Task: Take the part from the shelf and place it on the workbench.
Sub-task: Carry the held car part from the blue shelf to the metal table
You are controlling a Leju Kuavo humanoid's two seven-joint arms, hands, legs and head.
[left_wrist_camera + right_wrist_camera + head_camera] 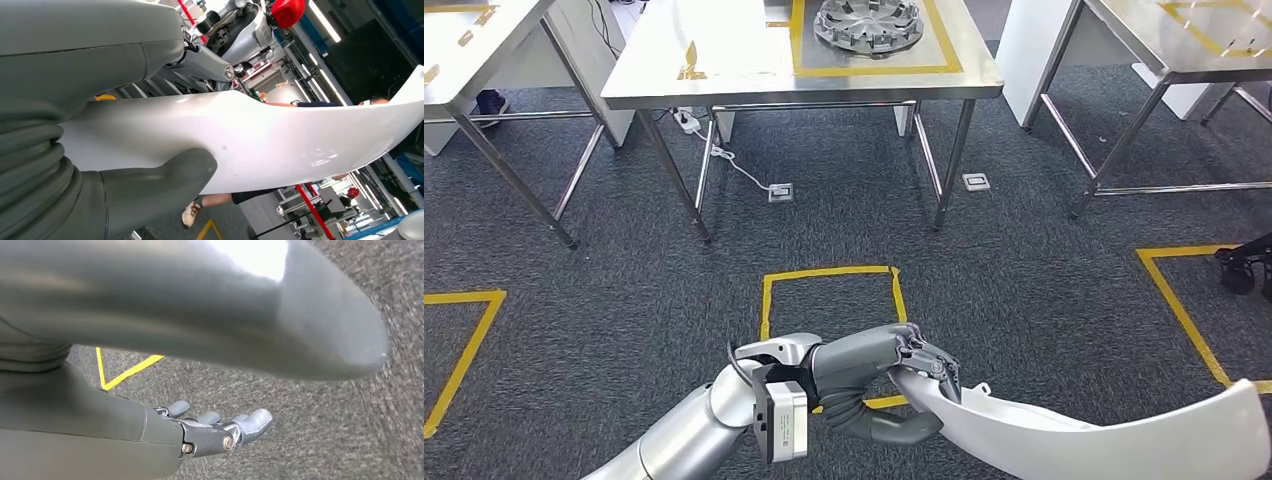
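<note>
Left hand: my left hand (914, 375) grasps the near end of the white part (1104, 435); in the left wrist view the thumb (165, 180) presses one face of the panel (260, 145) and the darker fingers lie over its other edge.
Part: a long, curved white panel, held low in front of me above the carpet, not yet on anything.
Long axis: it runs from my left hand out to my right, roughly level, its far end flaring up at the picture's edge.
Way to go: the steel bench (724, 75) stands well ahead of me across the carpet, beyond the yellow floor square (829, 272); I judge the part must travel forward and up to reach its top.
On the bench: a round grey finned piece (869, 22) sits inside a yellow outline, so the free space looks to be on the bench's left portion.
Right hand: my right hand (220, 432) hangs over the carpet with fingers apart, holding nothing.
Hidden: the part's lower edge and far tip are cut off; a person stands behind it in the left wrist view, mostly covered.
</note>
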